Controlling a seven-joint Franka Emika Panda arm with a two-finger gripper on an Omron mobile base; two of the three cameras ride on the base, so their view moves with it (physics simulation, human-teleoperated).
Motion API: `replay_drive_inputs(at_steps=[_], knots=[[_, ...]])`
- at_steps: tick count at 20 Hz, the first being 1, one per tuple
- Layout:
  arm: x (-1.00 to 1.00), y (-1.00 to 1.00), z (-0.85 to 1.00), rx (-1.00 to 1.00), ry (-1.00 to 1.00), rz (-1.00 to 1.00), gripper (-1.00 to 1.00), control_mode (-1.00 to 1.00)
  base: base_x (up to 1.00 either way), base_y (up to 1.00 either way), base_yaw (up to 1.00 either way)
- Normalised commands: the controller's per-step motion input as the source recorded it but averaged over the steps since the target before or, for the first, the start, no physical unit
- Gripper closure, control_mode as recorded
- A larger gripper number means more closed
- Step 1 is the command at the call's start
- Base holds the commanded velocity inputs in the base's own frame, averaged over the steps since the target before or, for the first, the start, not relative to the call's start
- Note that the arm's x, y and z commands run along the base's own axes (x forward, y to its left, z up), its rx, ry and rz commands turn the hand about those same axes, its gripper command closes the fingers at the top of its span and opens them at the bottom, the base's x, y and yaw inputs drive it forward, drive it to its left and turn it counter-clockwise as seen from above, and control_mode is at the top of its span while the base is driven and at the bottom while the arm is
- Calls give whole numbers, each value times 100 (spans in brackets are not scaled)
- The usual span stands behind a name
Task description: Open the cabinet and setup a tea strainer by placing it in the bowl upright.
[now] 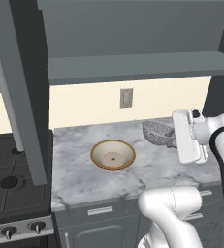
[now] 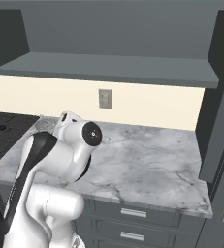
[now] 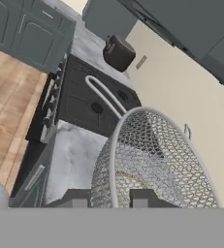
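Hand [image 3: 107,199] nearly closed, pinching the rim of the tea strainer [image 3: 152,160]. Held above the counter [image 1: 84,179], well to the right of the bowl [image 1: 113,154] in the left base view, below the open cabinet [image 1: 133,65]. Best carried left over the bowl, mesh cup down, lowered gently, released only once settled upright.

Both base views look forward and down from behind onto the same marble counter [image 1: 84,179] — the hand view sits close against the tea strainer [image 3: 152,164].
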Motion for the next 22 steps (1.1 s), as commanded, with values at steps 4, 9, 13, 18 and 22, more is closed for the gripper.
replay_drive_inputs(at_steps=[4,9,13,18,22], knots=[[57,31,-42,-9,-19,6,100,-100,0,0,0],[57,33,-55,-14,-19,9,100,-100,0,0,0],[43,28,-74,-18,-15,9,100,-100,0,0,0],[40,19,-70,-20,-6,5,100,-100,0,0,0],[33,16,-45,-17,-2,1,100,-100,0,0,0]])
